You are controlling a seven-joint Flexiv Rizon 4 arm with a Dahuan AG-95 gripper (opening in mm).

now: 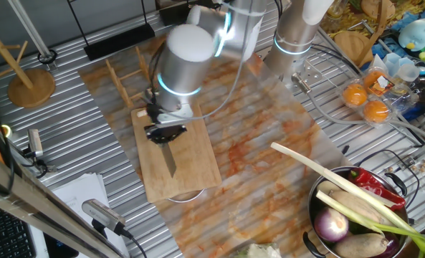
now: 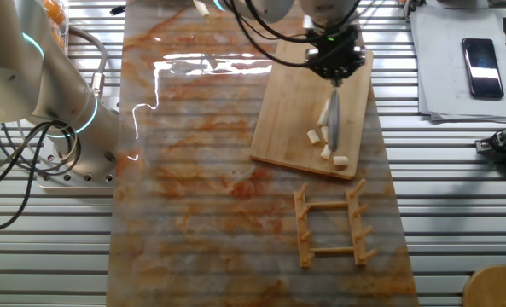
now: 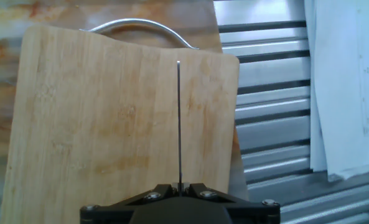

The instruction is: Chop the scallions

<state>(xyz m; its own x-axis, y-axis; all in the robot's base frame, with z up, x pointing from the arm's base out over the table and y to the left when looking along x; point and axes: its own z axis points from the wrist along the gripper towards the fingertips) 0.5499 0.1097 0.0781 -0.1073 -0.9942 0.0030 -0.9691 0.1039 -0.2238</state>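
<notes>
My gripper [image 1: 165, 133] is shut on the handle of a knife [image 1: 170, 159] and holds it over the wooden cutting board [image 1: 190, 168]. In the other fixed view the gripper [image 2: 335, 70] points the blade [image 2: 334, 124] down the board [image 2: 291, 111]. The scallions lie beside the blade: a short cream stalk piece [image 2: 324, 114] and three small chunks [image 2: 313, 136] near the board's lower right edge. In the hand view the blade [image 3: 178, 124] shows edge-on above the bare board [image 3: 97, 137], rising from between the shut jaws of the gripper [image 3: 179, 186]. No scallions show there.
A metal pot [image 1: 320, 208] at the front right holds a long leek [image 1: 327, 175], a purple onion [image 1: 332, 226] and a red chilli [image 1: 377, 188]. A wooden rack [image 2: 329, 226] lies next to the board. A phone [image 2: 480, 68] lies on paper. My own arm's base [image 2: 61, 111] stands at the left.
</notes>
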